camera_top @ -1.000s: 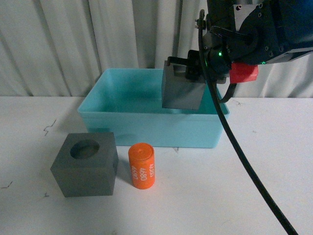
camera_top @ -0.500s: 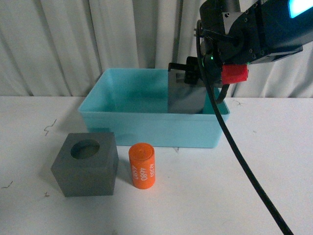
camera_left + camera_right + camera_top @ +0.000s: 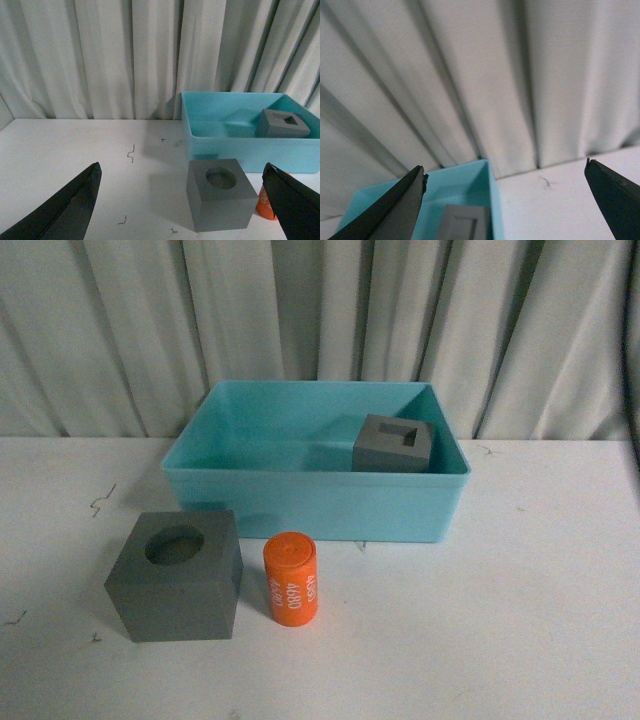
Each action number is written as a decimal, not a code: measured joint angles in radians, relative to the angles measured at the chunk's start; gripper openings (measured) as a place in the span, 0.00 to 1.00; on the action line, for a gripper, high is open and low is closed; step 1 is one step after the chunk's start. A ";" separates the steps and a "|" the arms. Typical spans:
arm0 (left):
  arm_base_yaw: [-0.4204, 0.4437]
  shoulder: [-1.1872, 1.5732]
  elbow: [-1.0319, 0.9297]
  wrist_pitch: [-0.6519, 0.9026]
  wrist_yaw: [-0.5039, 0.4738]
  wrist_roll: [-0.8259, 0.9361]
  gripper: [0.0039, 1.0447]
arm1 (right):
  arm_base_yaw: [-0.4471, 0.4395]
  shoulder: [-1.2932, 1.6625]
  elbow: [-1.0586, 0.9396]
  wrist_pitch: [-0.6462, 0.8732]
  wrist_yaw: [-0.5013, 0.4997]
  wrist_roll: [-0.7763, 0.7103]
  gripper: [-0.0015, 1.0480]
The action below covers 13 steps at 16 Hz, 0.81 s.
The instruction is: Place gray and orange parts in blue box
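The gray cube with a rectangular slot (image 3: pixel 394 444) lies inside the blue box (image 3: pixel 300 495), at its right end. On the table in front of the box stand the gray cube with a round recess (image 3: pixel 176 575) and the orange cylinder marked 4680 (image 3: pixel 290 578). Only a dark strip of the right arm's cable shows in the front view. My left gripper (image 3: pixel 182 200) is open, well above the table, facing the recessed cube (image 3: pixel 220 200), with the orange cylinder (image 3: pixel 264 206) half hidden behind one finger. My right gripper (image 3: pixel 506 197) is open and empty, raised above the box (image 3: pixel 470 192) and the slotted cube (image 3: pixel 465 222).
A white table (image 3: pixel 520 620) carries everything, with small dark marks (image 3: pixel 100 502) on its left side. A pleated pale curtain (image 3: pixel 300 310) closes off the back, right behind the box.
The right gripper let go of the slotted cube, which now rests in the box. The right arm has withdrawn almost out of the front view.
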State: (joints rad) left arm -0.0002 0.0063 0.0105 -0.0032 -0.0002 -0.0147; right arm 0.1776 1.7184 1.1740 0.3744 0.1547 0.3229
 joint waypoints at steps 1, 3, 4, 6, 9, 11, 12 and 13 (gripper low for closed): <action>0.000 0.000 0.000 0.000 0.000 0.000 0.94 | -0.039 -0.132 -0.137 -0.023 -0.002 0.026 0.94; 0.000 0.000 0.000 0.000 0.000 0.000 0.94 | -0.078 -0.364 -0.439 -0.085 -0.013 0.063 0.94; 0.000 0.000 0.000 0.000 0.000 0.000 0.94 | -0.070 -0.373 -0.465 -0.079 -0.018 0.066 0.94; 0.000 0.000 0.000 0.000 -0.002 0.000 0.94 | -0.073 -0.368 -0.576 0.269 -0.055 -0.073 0.78; 0.001 0.000 0.000 0.000 -0.002 0.000 0.94 | -0.094 -0.460 -0.748 0.456 -0.072 -0.249 0.54; 0.001 0.000 0.000 0.000 0.000 0.000 0.94 | -0.114 -0.558 -0.860 0.472 -0.084 -0.299 0.26; 0.001 0.000 0.000 0.000 -0.001 0.000 0.94 | -0.121 -0.589 -0.899 0.470 -0.097 -0.303 0.16; 0.001 0.000 0.000 0.000 0.000 0.000 0.94 | -0.164 -0.631 -0.936 0.464 -0.150 -0.311 0.03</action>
State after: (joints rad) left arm 0.0006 0.0063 0.0105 -0.0036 -0.0006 -0.0147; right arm 0.0132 1.0870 0.2379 0.8387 0.0044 0.0124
